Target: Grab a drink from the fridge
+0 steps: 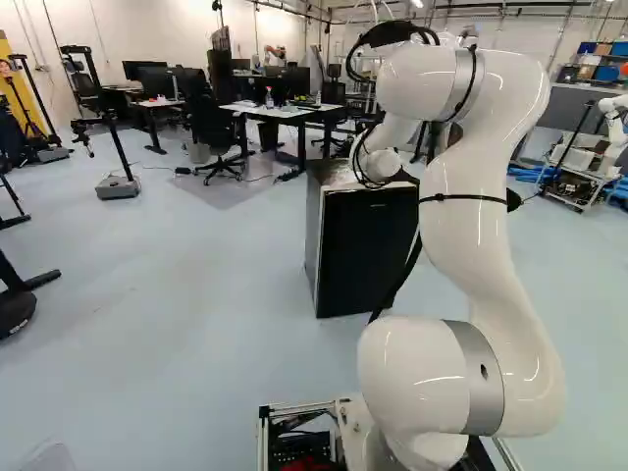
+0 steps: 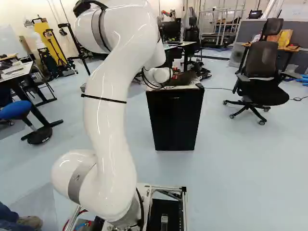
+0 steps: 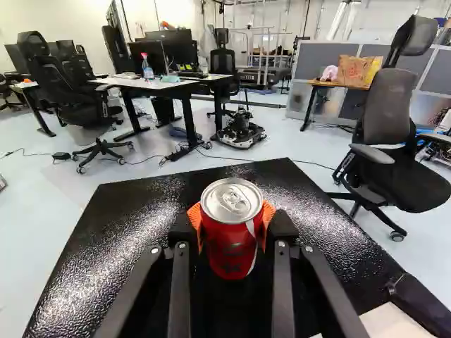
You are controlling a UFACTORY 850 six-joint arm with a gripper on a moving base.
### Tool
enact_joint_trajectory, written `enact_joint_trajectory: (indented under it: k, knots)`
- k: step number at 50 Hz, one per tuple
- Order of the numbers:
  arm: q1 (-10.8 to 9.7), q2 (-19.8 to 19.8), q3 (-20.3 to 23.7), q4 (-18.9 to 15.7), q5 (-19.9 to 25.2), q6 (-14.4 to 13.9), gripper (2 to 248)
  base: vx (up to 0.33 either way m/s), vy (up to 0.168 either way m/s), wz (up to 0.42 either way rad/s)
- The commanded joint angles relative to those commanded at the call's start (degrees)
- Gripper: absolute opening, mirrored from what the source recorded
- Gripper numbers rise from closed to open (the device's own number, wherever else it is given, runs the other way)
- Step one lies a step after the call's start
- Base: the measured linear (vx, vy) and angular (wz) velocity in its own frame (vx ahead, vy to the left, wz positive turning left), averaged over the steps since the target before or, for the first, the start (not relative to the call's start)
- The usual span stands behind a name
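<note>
A red can (image 3: pixel 231 243) with white marking and a silver, tabbed lid is upright between the orange pads (image 3: pixel 194 215) of the gripper (image 1: pixel 402 178), held from both sides over the black top of the fridge (image 2: pixel 174 120). The fridge's contents are hidden. Beyond, a red-capped bottle (image 3: pixel 147 69) stands on a counter (image 3: pixel 161 85).

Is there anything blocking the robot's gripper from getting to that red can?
Nothing visible is: the gripper is already shut on the red drink can, its orange pads against opposite sides. The mini fridge's top lies beneath them, not between.
</note>
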Motion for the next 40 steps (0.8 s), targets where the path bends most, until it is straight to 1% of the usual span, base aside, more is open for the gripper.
enact_joint_trajectory:
  k: [14, 40]
  knots:
    - [0.0, 1.3, 0.0, 0.0, 0.0, 0.0, 99, 0.000, 0.000, 0.000]
    - [0.2, 2.0, 0.9, 0.0, 0.1, 0.0, 99, 0.000, 0.000, 0.000]
